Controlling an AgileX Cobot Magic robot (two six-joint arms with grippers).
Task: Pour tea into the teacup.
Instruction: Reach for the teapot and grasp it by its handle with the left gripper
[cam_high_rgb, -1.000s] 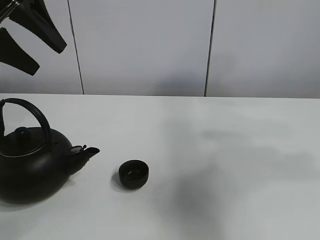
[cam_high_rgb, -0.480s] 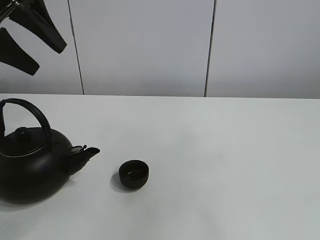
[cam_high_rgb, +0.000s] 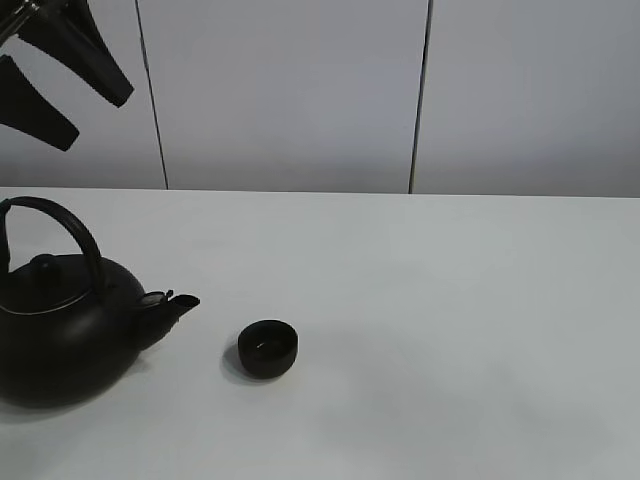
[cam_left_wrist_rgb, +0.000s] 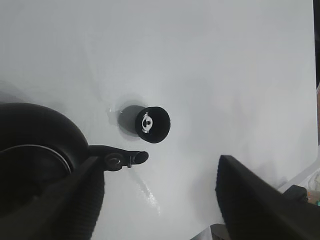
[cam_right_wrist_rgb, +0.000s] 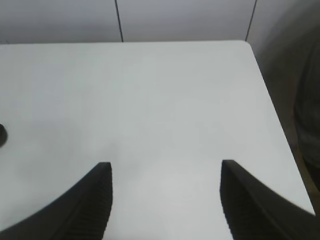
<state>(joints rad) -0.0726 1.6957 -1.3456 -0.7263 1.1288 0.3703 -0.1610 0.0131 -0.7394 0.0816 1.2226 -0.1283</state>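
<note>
The small black teacup (cam_high_rgb: 267, 347) stands on the white table (cam_high_rgb: 450, 300), just right of the spout (cam_high_rgb: 178, 304) of a big black kettle (cam_high_rgb: 60, 335) with an arched handle. My left gripper (cam_high_rgb: 92, 120) hangs open high above the kettle, holding nothing. In the left wrist view it (cam_left_wrist_rgb: 157, 160) looks straight down on the teacup (cam_left_wrist_rgb: 152, 124) and the kettle (cam_left_wrist_rgb: 35, 145); a pale glint lies inside the cup. No stream of tea shows. My right gripper (cam_right_wrist_rgb: 162, 167) is open and empty over bare table; it does not show in the exterior view.
White wall panels (cam_high_rgb: 285, 90) rise behind the table. In the right wrist view the table's rounded corner (cam_right_wrist_rgb: 247, 45) and side edge run along the right, with darker floor beyond.
A grey shadow on the right half of the table has faded away. Kettle, teacup and left gripper have not moved.
</note>
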